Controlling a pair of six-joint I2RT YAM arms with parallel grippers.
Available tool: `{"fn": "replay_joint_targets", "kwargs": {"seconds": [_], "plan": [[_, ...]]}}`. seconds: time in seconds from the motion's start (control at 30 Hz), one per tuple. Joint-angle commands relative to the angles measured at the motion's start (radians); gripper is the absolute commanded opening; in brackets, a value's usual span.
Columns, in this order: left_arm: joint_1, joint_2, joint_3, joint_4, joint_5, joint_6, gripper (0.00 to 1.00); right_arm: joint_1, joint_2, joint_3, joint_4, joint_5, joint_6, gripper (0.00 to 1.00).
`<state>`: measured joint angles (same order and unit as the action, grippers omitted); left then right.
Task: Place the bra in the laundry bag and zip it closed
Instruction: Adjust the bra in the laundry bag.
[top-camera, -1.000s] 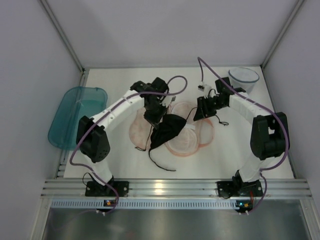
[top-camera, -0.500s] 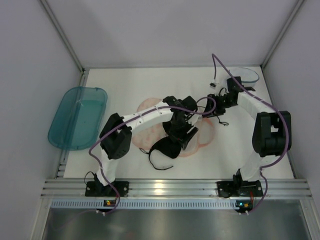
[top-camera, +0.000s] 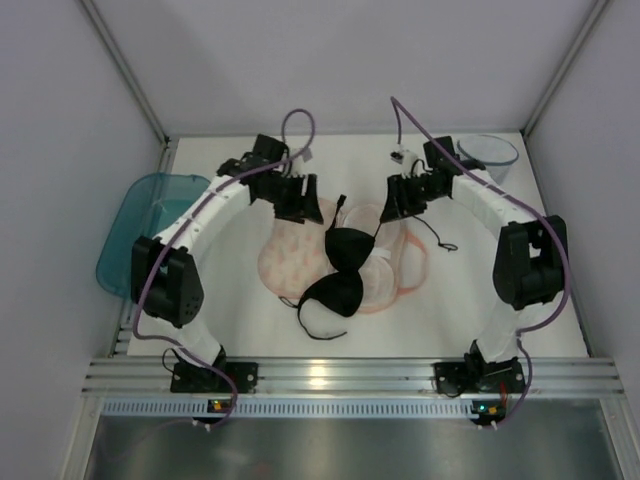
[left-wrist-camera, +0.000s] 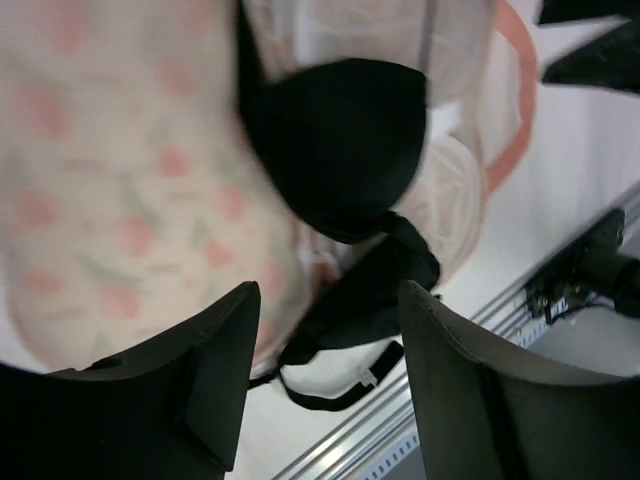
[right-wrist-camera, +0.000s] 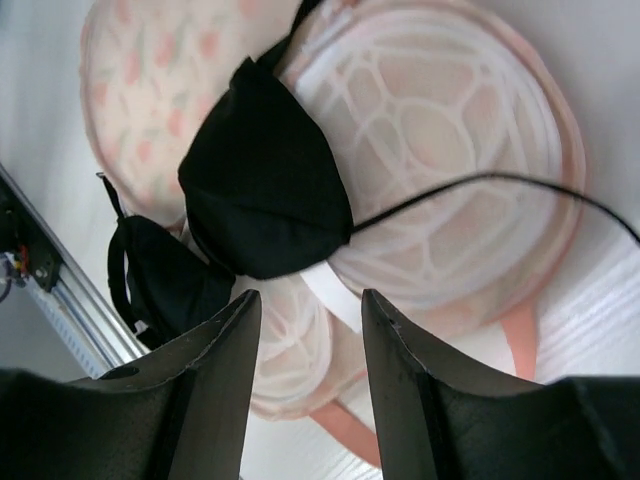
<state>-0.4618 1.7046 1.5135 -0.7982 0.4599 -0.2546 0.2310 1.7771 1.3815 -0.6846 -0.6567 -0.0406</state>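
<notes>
The black bra (top-camera: 343, 262) lies across the opened laundry bag (top-camera: 283, 255), one cup on the bag's middle and the other cup (top-camera: 334, 293) spilling over its near edge onto the table. A thin strap (top-camera: 436, 236) trails to the right. My left gripper (top-camera: 303, 207) hovers open and empty over the bag's far left side. In the left wrist view, that gripper (left-wrist-camera: 330, 300) looks down on the bra (left-wrist-camera: 340, 140) and the printed fabric (left-wrist-camera: 120, 200). My right gripper (top-camera: 396, 207) stands open and empty at the bag's far right, above the bra (right-wrist-camera: 260, 180) and the mesh lining (right-wrist-camera: 440, 120).
A teal plastic bin (top-camera: 155, 235) lies at the table's left edge. At the back right corner stands a translucent round tub (top-camera: 487, 152). An aluminium rail (top-camera: 330, 375) runs along the near edge, and grey walls close the sides and back.
My left gripper carried the bra over the bag, let it go, and pulled back to the far left, open. The bra now rests on the bag. The right gripper shifted slightly toward the back.
</notes>
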Motion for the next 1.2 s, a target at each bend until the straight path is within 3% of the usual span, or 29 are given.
{"fn": "replay_joint_targets", "kwargs": {"seconds": [0.0,0.13,0.2,0.27,0.7,0.8,0.97,1.07,1.17], "plan": [[0.139,0.019,-0.058,0.065,0.134,0.0,0.62,0.097,0.059,0.148,0.047,0.086,-0.001,0.46],[0.152,-0.008,-0.194,0.077,0.105,0.026,0.66,0.188,0.189,0.344,-0.023,0.175,-0.044,0.48],[0.152,-0.011,-0.251,0.079,0.072,0.029,0.66,0.229,0.215,0.37,-0.029,0.222,-0.074,0.55],[0.153,-0.013,-0.31,0.105,0.066,0.028,0.65,0.254,0.266,0.421,-0.053,0.287,-0.117,0.55],[0.181,0.148,-0.315,0.116,0.037,0.044,0.65,0.344,0.38,0.455,-0.181,0.227,-0.183,0.53],[0.186,0.159,-0.315,0.116,0.011,0.046,0.65,0.344,0.386,0.447,-0.199,0.213,-0.194,0.46],[0.193,0.17,-0.317,0.116,-0.02,0.049,0.65,0.343,0.387,0.444,-0.237,0.181,-0.225,0.46],[0.193,0.178,-0.315,0.116,-0.021,0.049,0.65,0.343,0.383,0.435,-0.234,0.186,-0.234,0.36],[0.193,0.185,-0.314,0.116,-0.032,0.051,0.65,0.337,0.383,0.433,-0.233,0.193,-0.24,0.18]]}}
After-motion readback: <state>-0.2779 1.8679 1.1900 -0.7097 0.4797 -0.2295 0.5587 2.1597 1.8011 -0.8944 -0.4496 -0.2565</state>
